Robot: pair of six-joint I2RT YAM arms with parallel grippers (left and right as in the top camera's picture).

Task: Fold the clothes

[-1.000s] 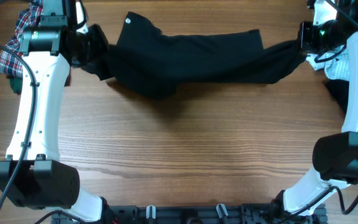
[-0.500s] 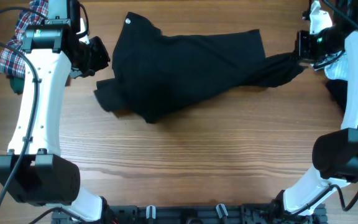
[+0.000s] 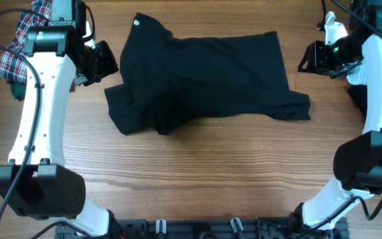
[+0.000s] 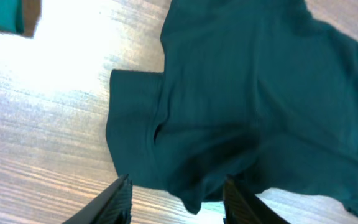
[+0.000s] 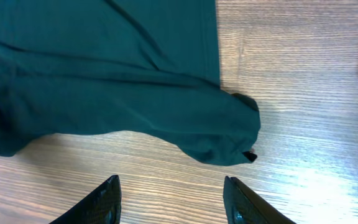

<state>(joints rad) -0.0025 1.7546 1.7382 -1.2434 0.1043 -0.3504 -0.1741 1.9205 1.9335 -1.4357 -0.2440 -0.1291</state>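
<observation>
Left gripper (image 3: 103, 62) and right gripper (image 3: 308, 58) hung part-open and empty beside the black T-shirt (image 3: 197, 73), rumpled on the table (image 3: 197, 166) between them; I judged it limp, light, best pinched at sleeve and hem corners.

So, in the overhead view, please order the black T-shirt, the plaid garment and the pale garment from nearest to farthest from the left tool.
From the left tool:
1. Black T-shirt, just beside it.
2. Plaid garment, at the left edge.
3. Pale garment, far right edge.
</observation>
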